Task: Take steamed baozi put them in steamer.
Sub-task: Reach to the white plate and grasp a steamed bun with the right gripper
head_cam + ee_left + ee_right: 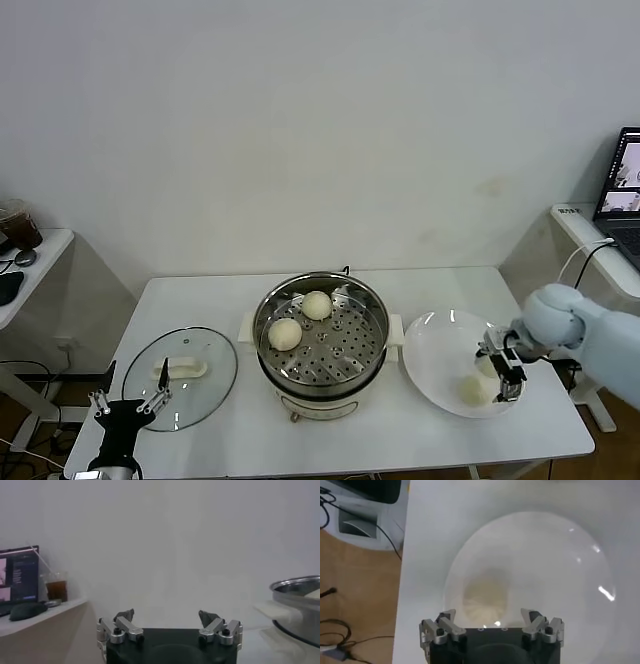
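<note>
The steamer [320,345] stands mid-table, and two steamed baozi [317,305] [285,333] lie on its perforated tray. To its right, two more cream-white baozi [472,390] rest on the white plate [435,350]. My right gripper [503,380] hovers over the plate, open, just above those buns. In the right wrist view one baozi [485,597] lies on the plate [545,570] just ahead of the open right gripper [490,616], untouched. My left gripper [128,405] waits open and empty by the table's front left corner. The left wrist view shows the left gripper [166,616] and the steamer's rim [300,587].
A round glass lid [180,378] with a white handle lies left of the steamer, close to the left gripper. A side table with a drink cup [20,225] stands far left. A laptop [625,190] and cables sit on a shelf at the right.
</note>
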